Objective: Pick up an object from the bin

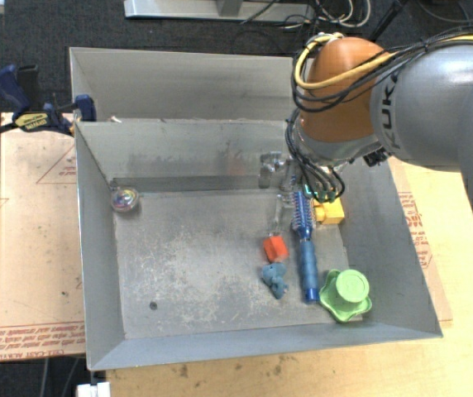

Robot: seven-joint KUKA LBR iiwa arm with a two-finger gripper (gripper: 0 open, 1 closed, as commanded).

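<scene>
I think I am reaching: my jaws, open or shut I cannot tell, hang over the blue brush (308,259) by the yellow block (330,213), so next squeeze and lift.

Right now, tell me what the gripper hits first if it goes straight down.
Probably the blue brush, just below the gripper; the orange block lies close beside it. Depth is unclear.

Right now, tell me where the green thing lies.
The green lobed cap lies lower right on the bin floor in the camera view, beside the blue brush's lower end, below the yellow block.
</scene>
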